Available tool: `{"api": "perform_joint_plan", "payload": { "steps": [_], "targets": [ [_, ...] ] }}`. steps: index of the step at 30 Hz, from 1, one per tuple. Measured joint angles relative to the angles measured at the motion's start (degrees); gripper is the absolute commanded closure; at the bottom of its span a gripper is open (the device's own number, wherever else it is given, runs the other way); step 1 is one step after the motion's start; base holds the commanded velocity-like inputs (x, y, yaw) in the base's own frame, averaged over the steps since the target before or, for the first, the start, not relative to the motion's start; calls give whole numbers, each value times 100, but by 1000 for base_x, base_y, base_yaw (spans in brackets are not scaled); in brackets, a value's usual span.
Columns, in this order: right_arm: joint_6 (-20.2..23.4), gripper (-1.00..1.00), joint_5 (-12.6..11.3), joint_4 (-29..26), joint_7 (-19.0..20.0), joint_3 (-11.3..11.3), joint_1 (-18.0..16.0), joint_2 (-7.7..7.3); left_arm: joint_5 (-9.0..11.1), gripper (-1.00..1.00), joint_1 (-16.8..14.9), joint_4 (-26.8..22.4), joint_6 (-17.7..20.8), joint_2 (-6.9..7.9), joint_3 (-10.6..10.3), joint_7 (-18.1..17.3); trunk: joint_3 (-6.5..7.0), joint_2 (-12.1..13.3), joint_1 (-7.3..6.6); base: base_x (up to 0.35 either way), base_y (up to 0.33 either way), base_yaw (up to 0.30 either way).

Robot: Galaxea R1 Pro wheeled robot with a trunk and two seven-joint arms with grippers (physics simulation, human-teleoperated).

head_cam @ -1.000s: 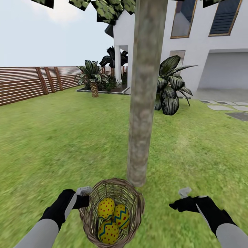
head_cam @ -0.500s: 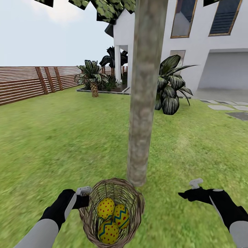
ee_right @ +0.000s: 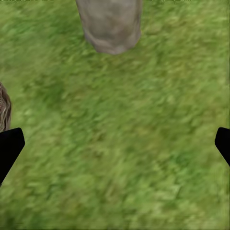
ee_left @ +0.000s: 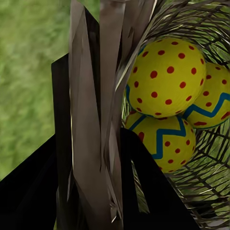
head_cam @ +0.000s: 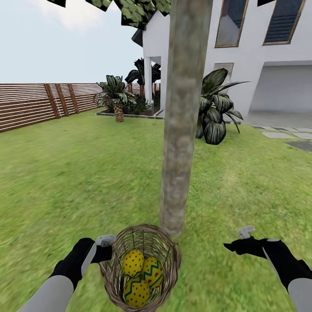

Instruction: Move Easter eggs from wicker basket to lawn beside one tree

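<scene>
Gripping wicker basket (head_cam: pixel 139 268) rim, left claw (head_cam: pixel 105 247), basket mouth tilted headward, right claw (head_cam: pixel 236 246) spread.

The tree (head_cam: pixel 180 130) trunk runs off the head view's top edge, its crown mostly cut away. The basket (head_cam: pixel 167 249) bottom is clipped by the lower edge, and its open mouth plainly shows the eggs (head_cam: pixel 139 273). Both forearms leave the frame, and the right wrist view shows just the fingertips (ee_right: pixel 8 146)
</scene>
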Motion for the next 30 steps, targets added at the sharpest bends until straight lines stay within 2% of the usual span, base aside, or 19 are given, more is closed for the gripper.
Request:
{"api": "perform_joint_plan", "payload": {
  "steps": [7, 19, 24, 30],
  "targets": [
    [-12, -100, -11, 40, -11, 33, 34, 14, 2, 100, -2, 0, 5, 1, 0, -1, 0, 0, 0, 286, 0, 0],
    [-4, -100, -20, 44, -11, 39, 26, 14, 7, 100, 1, 11, 14, -3, -8, -1, -36, -80, 47, 7, 0, 0],
    [0, -100, -6, 86, 3, 49, 26, 24, 5, 100, 1, 17, 14, -4, -8, -2, -125, -279, 157, 0, 0, 0],
    [17, -100, -18, 388, -3, 56, 51, 29, 3, 100, 0, 26, 6, -3, -8, -2, -233, -520, 288, 0, 0, 0]
  ]
}}
